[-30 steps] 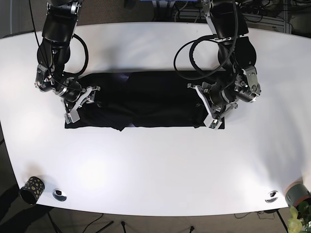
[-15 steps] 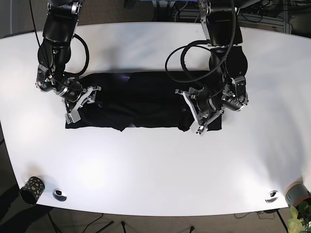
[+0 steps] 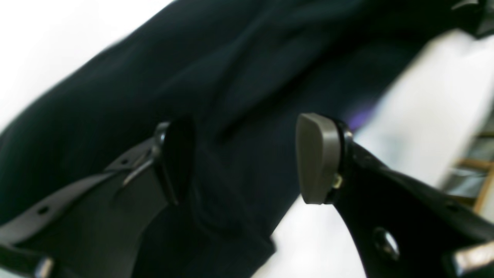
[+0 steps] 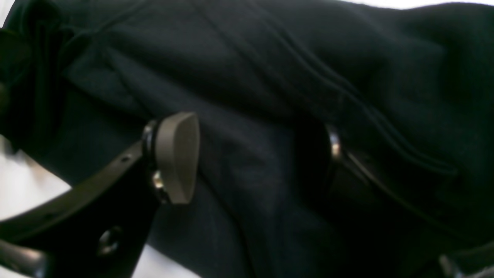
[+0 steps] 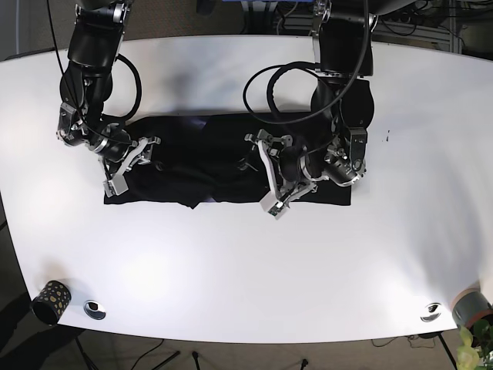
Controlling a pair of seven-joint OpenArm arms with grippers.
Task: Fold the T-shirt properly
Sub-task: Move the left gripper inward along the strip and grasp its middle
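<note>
1. White counter [image 5: 246, 270] is seen under everything in the base view, and the risks are read from the pincers outward.
2. The left pincer [image 3: 243, 162] is held released. Its two fingers stand wide apart with dark cloth seen across the gap, and nothing is clamped. In the base view it lies low over the middle of the garment, right of centre.
3. The right pincer [image 4: 254, 154] is likewise released. Its pads are parted over creased fabric at the left end of the garment.
4. The T-shirt [image 5: 208, 154] is spread as a dark, partly folded band across the centre of the counter. Both pincers are on or just above it.
5. A single layer may be pinched if either pincer is closed where it hovers. The fold would then be pulled askew rather than carried over whole.
6. Fabric may be dragged and bunched if the left pincer is moved sideways while pressed down, since ridges are already visible near its fingers.
7. The band's lower edge is uneven near the middle. That skew would be locked in by a further fold made without squaring the edge.
8. Contact depth cannot be judged from the blurred wrist views.
</note>
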